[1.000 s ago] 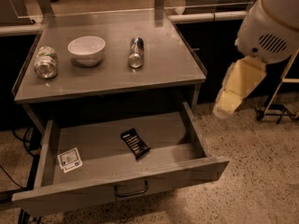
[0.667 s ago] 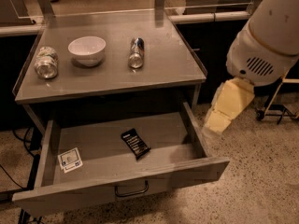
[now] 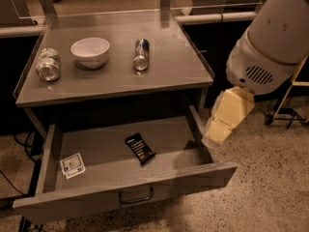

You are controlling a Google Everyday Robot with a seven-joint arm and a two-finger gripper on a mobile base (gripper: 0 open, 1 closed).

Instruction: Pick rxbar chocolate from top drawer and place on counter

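Observation:
The rxbar chocolate (image 3: 140, 149) lies flat in the middle of the open top drawer (image 3: 116, 197), black wrapper up, turned at a slant. The drawer is pulled out fully below the counter (image 3: 169, 66). My gripper (image 3: 218, 132) hangs on the cream-coloured arm end just outside the drawer's right wall, right of the bar and a little above the drawer floor. It holds nothing that shows.
On the counter stand a white bowl (image 3: 90, 51), a can lying on its side (image 3: 141, 54) and a second can on its side (image 3: 48, 65). A white-and-blue card (image 3: 72, 165) lies at the drawer's left. A cart base (image 3: 285, 116) stands on the floor at right.
The arm has come down and to the left, from beside the counter's right edge to the drawer's right wall. The bar and the counter objects have not moved.

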